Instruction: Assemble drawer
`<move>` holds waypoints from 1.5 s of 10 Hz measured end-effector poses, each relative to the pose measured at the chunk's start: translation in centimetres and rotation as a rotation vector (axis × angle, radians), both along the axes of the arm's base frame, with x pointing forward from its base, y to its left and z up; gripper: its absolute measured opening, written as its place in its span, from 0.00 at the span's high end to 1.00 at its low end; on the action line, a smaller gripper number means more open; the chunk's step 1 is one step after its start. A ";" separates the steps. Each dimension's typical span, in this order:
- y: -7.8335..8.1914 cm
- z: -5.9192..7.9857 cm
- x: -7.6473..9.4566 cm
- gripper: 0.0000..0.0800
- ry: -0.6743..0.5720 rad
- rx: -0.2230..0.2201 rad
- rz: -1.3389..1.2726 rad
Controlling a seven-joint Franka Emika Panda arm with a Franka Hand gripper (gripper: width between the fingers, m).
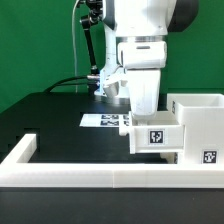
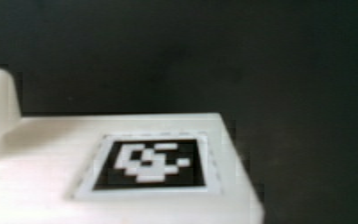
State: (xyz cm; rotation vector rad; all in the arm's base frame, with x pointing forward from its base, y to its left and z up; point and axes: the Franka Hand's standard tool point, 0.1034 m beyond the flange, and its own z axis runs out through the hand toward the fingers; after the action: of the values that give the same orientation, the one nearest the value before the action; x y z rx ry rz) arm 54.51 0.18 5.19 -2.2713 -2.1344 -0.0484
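Apparently the hand [image 1: 146, 100], grip unclear, meets a small box [image 1: 158, 135] lying tag-forward beside the casing [image 1: 200, 125].

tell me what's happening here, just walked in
A Franka arm is working on a white plastic drawer kit. Its claw is down at a small open-topped box, which sits partly in the open front of the larger cube casing on the exterior view's right. Whether the claw is gripping the box cannot be told. The wrist view shows a white tagged surface up close. The marker board lies behind, and a low white border wall runs in front.
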 end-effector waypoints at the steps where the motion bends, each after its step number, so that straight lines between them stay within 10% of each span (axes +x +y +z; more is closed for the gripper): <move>1: 0.0 0.0 0.0 0.95 0.001 0.001 -0.001; 15: 1.1 0.0 0.1 0.95 0.007 -0.031 0.017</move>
State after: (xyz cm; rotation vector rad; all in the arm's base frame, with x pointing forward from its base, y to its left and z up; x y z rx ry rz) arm 54.57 1.30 5.22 -2.2665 -2.1659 -0.0068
